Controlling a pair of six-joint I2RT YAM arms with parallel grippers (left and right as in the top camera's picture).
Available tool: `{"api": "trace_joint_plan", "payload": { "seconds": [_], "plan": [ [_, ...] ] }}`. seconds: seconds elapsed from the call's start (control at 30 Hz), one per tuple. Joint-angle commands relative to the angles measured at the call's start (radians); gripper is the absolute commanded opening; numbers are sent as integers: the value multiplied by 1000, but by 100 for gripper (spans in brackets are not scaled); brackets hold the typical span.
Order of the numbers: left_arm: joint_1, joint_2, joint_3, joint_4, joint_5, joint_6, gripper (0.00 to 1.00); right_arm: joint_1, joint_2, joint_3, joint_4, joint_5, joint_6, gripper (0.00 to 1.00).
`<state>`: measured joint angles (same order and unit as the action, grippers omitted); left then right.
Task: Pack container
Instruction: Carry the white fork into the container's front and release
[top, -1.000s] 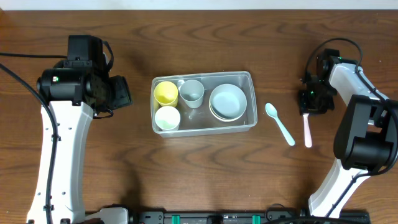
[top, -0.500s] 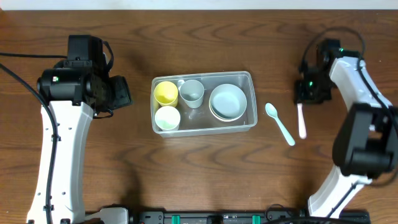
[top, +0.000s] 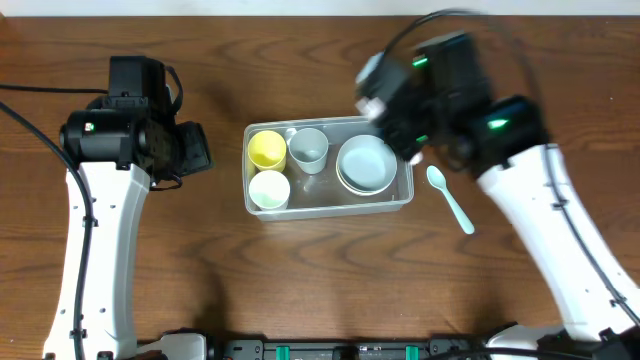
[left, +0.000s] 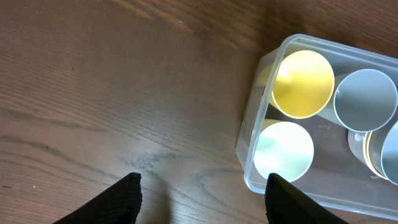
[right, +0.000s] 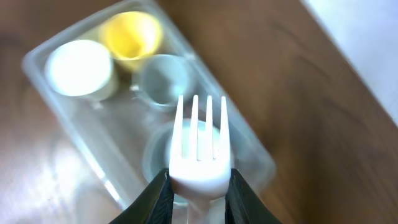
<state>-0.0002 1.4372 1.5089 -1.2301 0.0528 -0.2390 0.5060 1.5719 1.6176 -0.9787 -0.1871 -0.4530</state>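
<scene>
**Fork (right: 200, 140) held over container (top: 330, 207)**

Left gripper (left: 203, 186) sat left of the container, jaws wide apart, nothing between them. Container stood mid-table with cups (top: 266, 149) and bowls (top: 367, 163) inside. Right gripper (right: 198, 186) was clamped on the fork above the bowls. Spoon (top: 450, 198) lay just right of the container.

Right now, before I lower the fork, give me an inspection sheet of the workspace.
Surface: brown wooden table.
Job's things: container holds yellow cup, grey-blue cup, pale cup, stacked bowls; fork held above it; teal spoon on the table to its right.
Clutter: nothing seen.
Grippers: left gripper open over bare wood; right gripper shut on the fork.
Cables: black cables at both arms.
Surroundings: pale strip beyond the far edge.
</scene>
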Motion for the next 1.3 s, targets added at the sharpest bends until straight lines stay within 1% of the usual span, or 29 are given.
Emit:
{"api": "trace_joint_plan", "payload": {
  "seconds": [0.0,0.07,0.13,0.2,0.5,0.63,0.73,1.27],
  "plan": [
    [4,3,-11,-3,0,-2,64,83,53,-18,-5,0,-61,7],
    [4,3,-11,-3,0,-2,64,119,85,-18,-6,-1,-78,9],
    [4,3,-11,-3,0,-2,64,149,122,-18,-15,-1,-115,14],
    [4,3,-11,-3,0,-2,64,174,158,-18,-39,-2,-159,18],
    [4,3,-11,-3,0,-2,64,224,291,-18,-57,-2,-166,18],
    [4,3,-11,-3,0,-2,64,229,296,-18,-62,-1,-164,20],
    [4,3,-11,-3,0,-2,64,228,296,-18,-64,-1,-161,25],
    [4,3,-11,-3,0,-2,64,227,296,-18,-77,-1,-154,27]
  ]
}}
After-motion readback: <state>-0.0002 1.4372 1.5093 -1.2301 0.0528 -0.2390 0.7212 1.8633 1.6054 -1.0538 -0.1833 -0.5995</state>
